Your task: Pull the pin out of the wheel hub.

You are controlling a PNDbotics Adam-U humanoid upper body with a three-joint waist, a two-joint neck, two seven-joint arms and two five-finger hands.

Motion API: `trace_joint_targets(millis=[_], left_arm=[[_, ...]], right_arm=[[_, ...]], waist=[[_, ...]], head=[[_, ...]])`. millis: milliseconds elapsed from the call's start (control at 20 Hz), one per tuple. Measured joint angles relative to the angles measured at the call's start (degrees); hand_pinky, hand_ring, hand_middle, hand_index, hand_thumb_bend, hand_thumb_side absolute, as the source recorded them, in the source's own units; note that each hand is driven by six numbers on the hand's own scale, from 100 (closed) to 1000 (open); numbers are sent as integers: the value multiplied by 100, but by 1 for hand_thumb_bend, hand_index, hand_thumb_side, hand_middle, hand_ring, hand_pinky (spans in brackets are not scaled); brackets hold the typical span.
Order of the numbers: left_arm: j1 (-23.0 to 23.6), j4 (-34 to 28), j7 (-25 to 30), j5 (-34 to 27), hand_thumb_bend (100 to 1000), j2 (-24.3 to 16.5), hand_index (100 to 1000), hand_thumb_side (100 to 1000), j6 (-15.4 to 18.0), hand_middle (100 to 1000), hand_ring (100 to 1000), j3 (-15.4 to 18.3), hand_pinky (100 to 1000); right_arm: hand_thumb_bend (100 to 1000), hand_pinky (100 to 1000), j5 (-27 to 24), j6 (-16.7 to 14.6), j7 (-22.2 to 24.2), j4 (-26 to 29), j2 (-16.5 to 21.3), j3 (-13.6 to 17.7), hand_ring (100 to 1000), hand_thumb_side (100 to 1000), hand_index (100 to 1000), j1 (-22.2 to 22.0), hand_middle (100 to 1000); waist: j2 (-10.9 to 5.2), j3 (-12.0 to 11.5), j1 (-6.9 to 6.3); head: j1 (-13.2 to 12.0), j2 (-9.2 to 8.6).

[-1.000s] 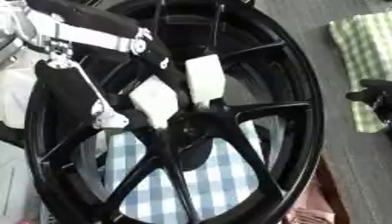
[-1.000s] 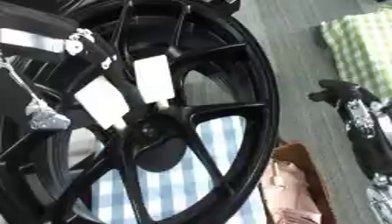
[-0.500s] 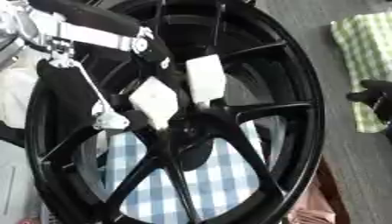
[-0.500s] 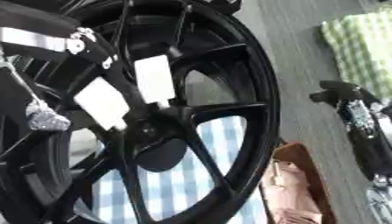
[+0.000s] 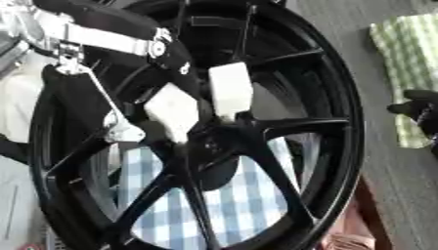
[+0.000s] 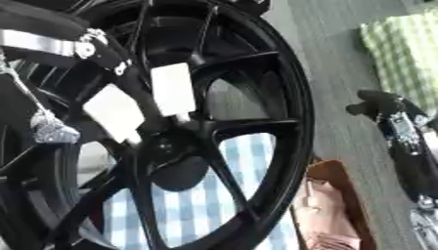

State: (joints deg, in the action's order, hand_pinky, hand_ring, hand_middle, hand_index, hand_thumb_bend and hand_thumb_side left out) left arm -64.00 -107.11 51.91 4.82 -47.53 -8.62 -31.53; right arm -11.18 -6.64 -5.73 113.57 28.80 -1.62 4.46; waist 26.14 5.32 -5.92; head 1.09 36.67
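At the wheel hub (image 5: 209, 146), the left robot hand (image 5: 184, 105) reaches in from the upper left, its white-padded fingers (image 5: 231, 90) apparently closed round something at the centre; the pin itself is hidden behind them. Glossy black spokes fan outward, and the wheel's rim is cut off on several sides. Beneath the wheel lies blue-checked cloth (image 5: 248, 205). Right of it, the right robot hand (image 6: 389, 112) shows dimly; its pose cannot be told.

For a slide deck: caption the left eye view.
The robot's left hand reaches its white-tipped fingers to the centre of the black wheel hub, above a blue checked cloth.
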Motion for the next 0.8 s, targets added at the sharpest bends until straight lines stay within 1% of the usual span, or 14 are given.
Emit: trace_joint_targets(millis=[800], left_arm=[[-32,-47,14,0,100,0,446,100,-86,198,494,288,710]], right_arm=[[100,937,-5,13,13,0,-29,0,749,853,775,-26,589]], waist=[[-7,-38,-1]], head=[[2,1]])
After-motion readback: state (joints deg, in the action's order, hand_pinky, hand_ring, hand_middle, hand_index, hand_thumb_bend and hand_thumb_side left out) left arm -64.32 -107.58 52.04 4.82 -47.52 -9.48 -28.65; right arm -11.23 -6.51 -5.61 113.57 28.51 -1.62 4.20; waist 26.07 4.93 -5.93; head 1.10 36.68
